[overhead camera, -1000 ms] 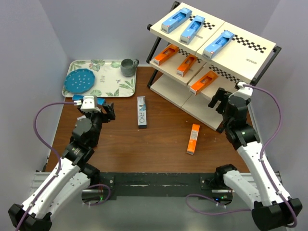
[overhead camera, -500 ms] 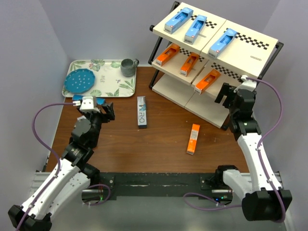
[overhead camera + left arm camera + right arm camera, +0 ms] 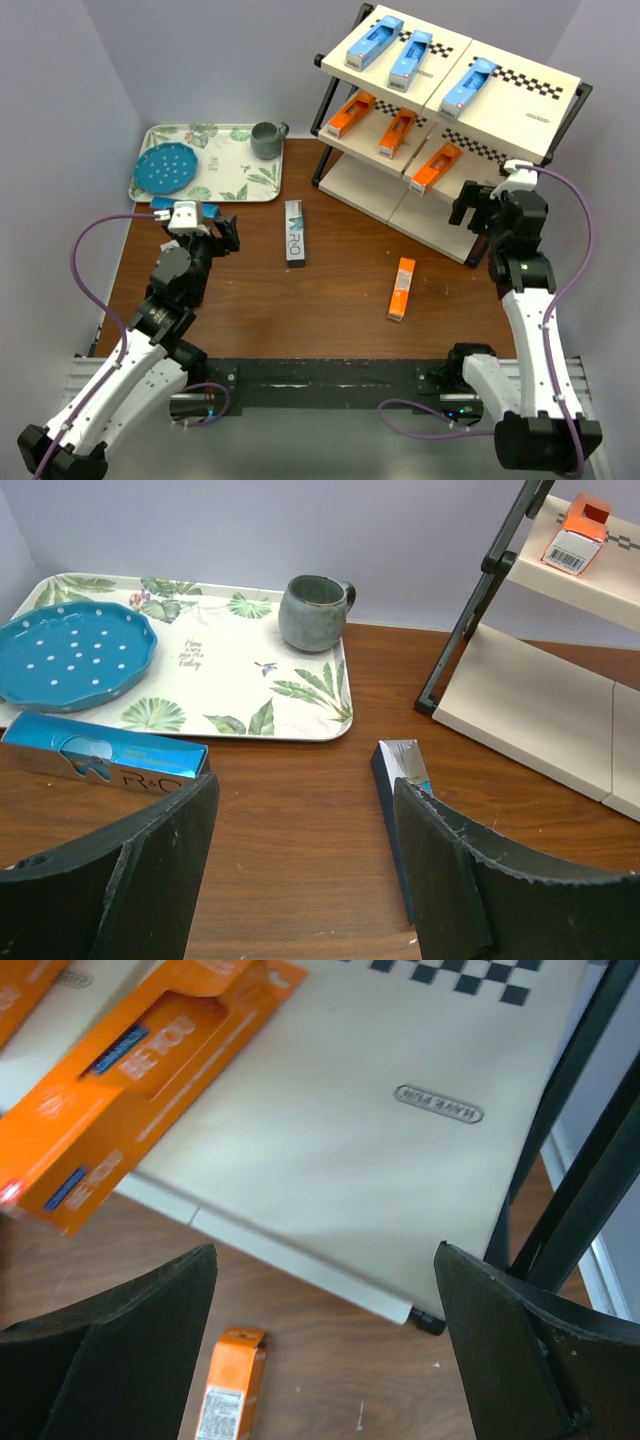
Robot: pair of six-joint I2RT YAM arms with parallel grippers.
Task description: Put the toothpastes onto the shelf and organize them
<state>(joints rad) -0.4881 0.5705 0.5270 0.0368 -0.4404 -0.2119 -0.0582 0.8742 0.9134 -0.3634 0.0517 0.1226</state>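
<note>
Toothpaste boxes belong on the big slanted shelf with black metal legs and cream boards. Three light blue cardboard boxes lie on its top board and three orange ones on the middle board. Loose on the brown table are a grey-and-teal box, an orange box and a blue box beside the leafy tray. They look light, stiff and easy to squash, so pinch the thin sides near the middle. The right gripper is spread wide and empty. The left gripper is mostly spread and holds nothing.
</note>
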